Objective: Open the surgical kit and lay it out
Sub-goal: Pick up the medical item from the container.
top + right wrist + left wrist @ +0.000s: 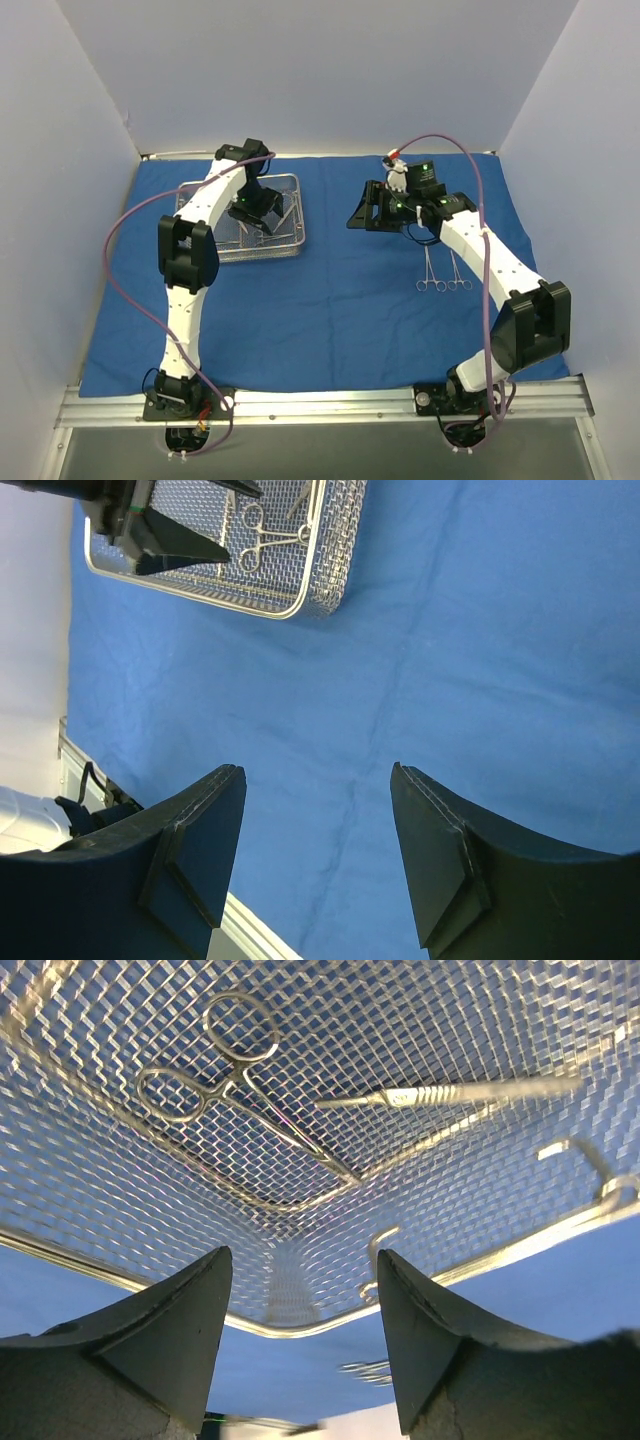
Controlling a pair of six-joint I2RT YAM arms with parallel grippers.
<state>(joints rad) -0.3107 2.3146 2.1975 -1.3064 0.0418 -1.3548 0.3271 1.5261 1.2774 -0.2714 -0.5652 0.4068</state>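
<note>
The left claw [300,1272] hung spread and empty over the mesh tray [520,1248].

In the tray, set on the blue cloth [350,320] toward its far left, lay ring-handled forceps [235,1090] and a straight ribbed handle [455,1092], tips close together; whether they touched I could not tell. To lift the forceps well, I judged, the fingers should drop astride the shanks just below the rings, close squarely, then rise straight so the tips do not snag the mesh. Two ring-handled instruments [444,272] lay side by side on the cloth at right, near the right claw [318,780], likewise spread wide with nothing between its fingers. No brand or label could be read; any marks on the handle were too blurred.
</note>
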